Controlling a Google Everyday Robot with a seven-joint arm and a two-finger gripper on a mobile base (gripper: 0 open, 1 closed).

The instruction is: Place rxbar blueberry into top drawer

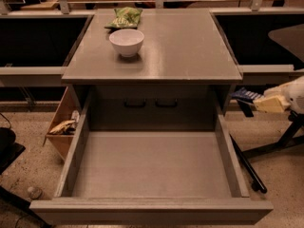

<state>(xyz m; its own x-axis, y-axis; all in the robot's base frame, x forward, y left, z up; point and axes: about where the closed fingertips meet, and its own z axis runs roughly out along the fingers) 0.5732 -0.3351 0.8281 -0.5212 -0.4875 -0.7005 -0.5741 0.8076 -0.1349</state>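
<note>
Right of the top drawer (152,211), the picture's edge cuts off the gripper (255,101), whose clamped fingers hide part of the rxbar blueberry (243,95).

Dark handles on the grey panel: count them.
2: left dark handle, right dark handle, side by side. The hand, gripping a navy snack bar, is right of the grey drawer.

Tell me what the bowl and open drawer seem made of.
The bowl looks glazed ceramic or plastic: smooth, white, faintly shiny. The top drawer: even matte grey, perhaps painted wood or laminate. The gripper, right of it, holds the rxbar blueberry.
</note>
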